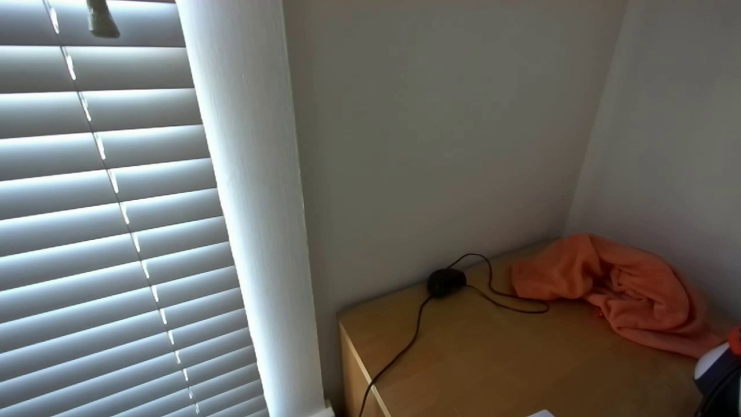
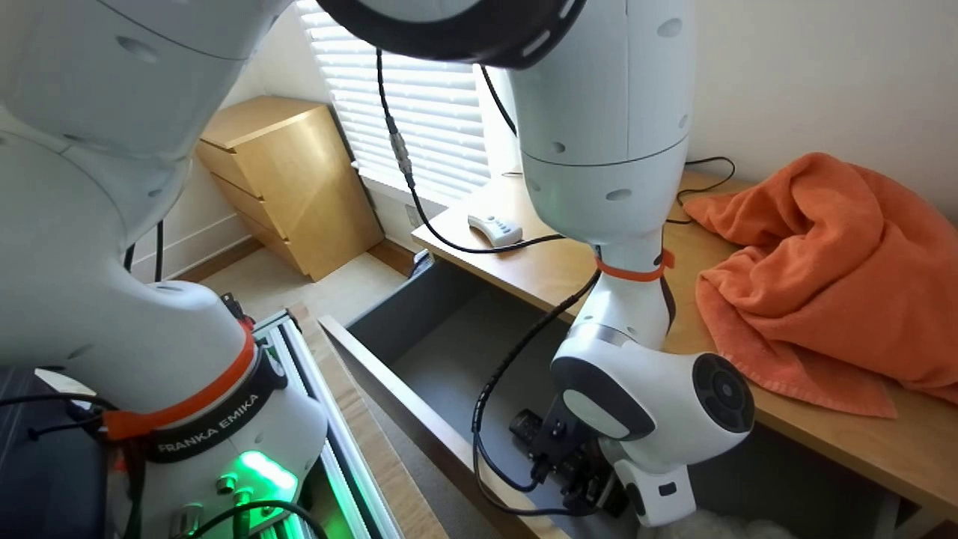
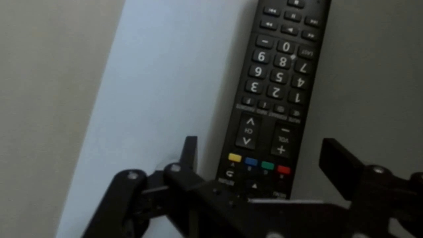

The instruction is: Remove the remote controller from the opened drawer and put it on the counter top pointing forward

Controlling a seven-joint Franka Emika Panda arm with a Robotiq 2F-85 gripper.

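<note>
Counter top (image 1: 509,365): cloth (image 2: 838,277), plug (image 1: 446,282), white handset (image 2: 495,230).

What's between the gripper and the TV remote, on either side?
In the wrist view, only bare drawer floor shows between the TV remote and the open gripper on either side; lower down, the gripper blocks the view.

White horizontal window blinds (image 1: 121,243) hang in both exterior views, bright light catching their slats (image 1: 69,223) next to a broad white casing (image 1: 249,174). Beyond it, the plain wall (image 1: 434,145) sits in grey shade and meets an adjoining wall (image 1: 666,145) at a corner (image 1: 598,116). In an exterior view, a light-wood chest of drawers (image 2: 322,195) stands near the blinds on a pale floor (image 2: 359,288), its drawer fronts (image 2: 227,171) stacked, and a strip of brown wood (image 2: 221,260) edges the foot of the white wall (image 2: 185,206).
</note>
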